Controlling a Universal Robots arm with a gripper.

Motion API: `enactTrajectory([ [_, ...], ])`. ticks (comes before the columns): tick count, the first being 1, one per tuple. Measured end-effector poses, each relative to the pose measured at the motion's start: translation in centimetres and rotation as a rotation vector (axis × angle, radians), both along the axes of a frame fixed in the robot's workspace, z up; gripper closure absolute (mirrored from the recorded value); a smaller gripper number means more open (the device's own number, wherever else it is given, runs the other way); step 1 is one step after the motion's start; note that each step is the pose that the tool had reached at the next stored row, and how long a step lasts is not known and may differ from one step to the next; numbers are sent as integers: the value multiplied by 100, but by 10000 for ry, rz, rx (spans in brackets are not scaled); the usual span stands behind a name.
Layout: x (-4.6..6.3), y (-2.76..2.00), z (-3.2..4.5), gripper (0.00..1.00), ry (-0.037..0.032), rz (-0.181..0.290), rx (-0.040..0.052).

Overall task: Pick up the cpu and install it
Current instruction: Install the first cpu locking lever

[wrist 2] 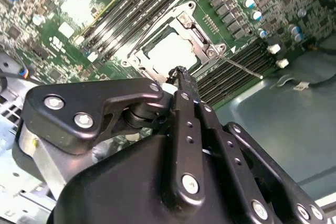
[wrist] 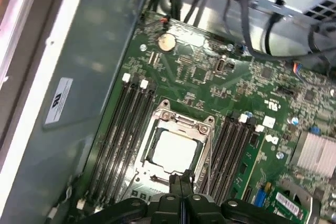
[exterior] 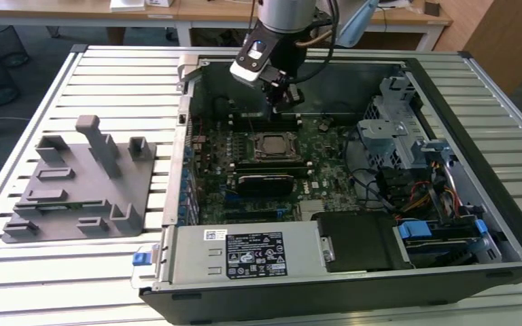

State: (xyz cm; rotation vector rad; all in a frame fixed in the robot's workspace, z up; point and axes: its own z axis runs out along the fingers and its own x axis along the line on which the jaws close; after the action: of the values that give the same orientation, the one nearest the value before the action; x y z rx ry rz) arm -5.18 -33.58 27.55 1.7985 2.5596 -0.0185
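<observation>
Cpu point(wrist: 173, 150) lies flat in the socket point(wrist: 184, 120), just beneath the fingertips and apart from them. The gripper point(wrist: 181, 178) has its fingers point(wrist 2: 186, 109) pressed together on nothing. Placing looks done, so this seems the seating stage. Any further move calls for care near the thin lever point(wrist 2: 242, 67).

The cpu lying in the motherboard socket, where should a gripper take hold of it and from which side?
Probably by two opposite edges of the cpu, coming straight down from above: it lies flat, ringed by the socket frame, so no side approach is free. Its top is smooth and offers no handle.
</observation>
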Motion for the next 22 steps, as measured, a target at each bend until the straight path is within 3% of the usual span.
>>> enactTrajectory([
  [4, 0, 0, 0, 89, 0, 455, 0],
  [18, -11, -12, 0, 89, 0, 1059, 0],
  [22, -10, -13, -1, 89, 0, 1436, 0],
])
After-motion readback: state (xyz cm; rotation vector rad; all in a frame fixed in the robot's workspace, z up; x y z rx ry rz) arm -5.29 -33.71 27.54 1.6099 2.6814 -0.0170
